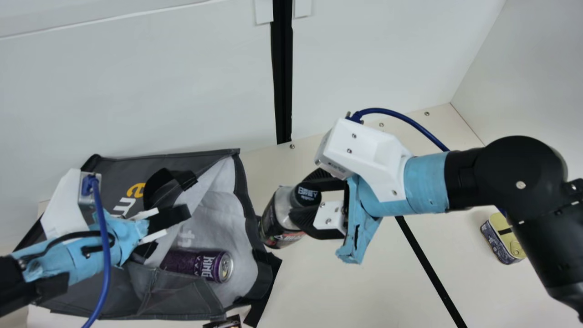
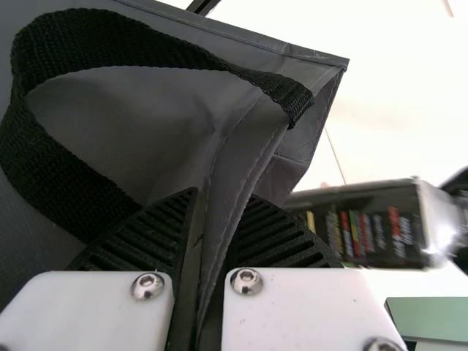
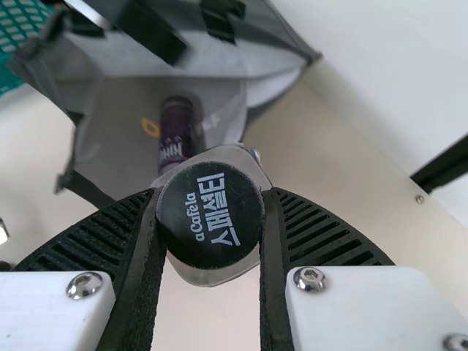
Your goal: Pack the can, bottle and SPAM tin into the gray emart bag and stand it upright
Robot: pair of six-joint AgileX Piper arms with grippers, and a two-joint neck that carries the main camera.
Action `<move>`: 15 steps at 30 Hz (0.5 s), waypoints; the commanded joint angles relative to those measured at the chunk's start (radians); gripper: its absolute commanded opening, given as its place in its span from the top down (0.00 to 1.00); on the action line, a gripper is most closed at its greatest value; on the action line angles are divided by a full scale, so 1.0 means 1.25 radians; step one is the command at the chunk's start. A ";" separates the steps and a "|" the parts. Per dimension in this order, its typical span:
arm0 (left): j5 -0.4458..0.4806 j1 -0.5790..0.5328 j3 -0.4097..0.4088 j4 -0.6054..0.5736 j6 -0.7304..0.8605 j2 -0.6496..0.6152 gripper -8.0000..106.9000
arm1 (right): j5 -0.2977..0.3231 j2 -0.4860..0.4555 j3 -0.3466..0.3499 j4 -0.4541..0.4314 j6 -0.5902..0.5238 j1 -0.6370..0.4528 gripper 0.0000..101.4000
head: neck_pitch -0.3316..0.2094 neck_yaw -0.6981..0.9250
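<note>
The gray emart bag [image 1: 182, 291] lies on its side, its mouth facing right, with the purple can [image 1: 200, 265] inside. My left gripper [image 1: 157, 223] is at the bag's upper panel; in the left wrist view the left gripper [image 2: 201, 270] is shut on the bag's edge [image 2: 238, 175]. My right gripper [image 1: 314, 202] holds the bottle [image 1: 275, 221] by its neck end, the bottle's base at the bag's mouth. In the right wrist view the right gripper [image 3: 210, 241] is shut around the black cap [image 3: 210, 214]. The SPAM tin [image 1: 501, 239] stands at the right, beside the right arm.
White walls [image 1: 182, 82] rise behind the cream table [image 1: 364, 282]. A small dark object [image 1: 225, 322] is at the bottom edge, below the bag. In the right wrist view a teal basket [image 3: 18, 33] stands beyond the bag.
</note>
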 commanded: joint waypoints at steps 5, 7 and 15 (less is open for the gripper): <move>0.000 0.000 0.000 0.000 0.000 0.000 1.00 | -0.001 -0.010 -0.036 0.003 0.054 0.053 1.00 | -0.017 -0.002; 0.000 0.000 0.000 0.000 0.000 0.000 1.00 | -0.001 -0.013 -0.042 0.004 0.067 0.067 1.00 | -0.017 -0.002; 0.000 0.000 0.000 0.000 0.000 0.000 1.00 | -0.001 -0.019 -0.053 0.009 0.095 0.098 1.00 | -0.017 -0.002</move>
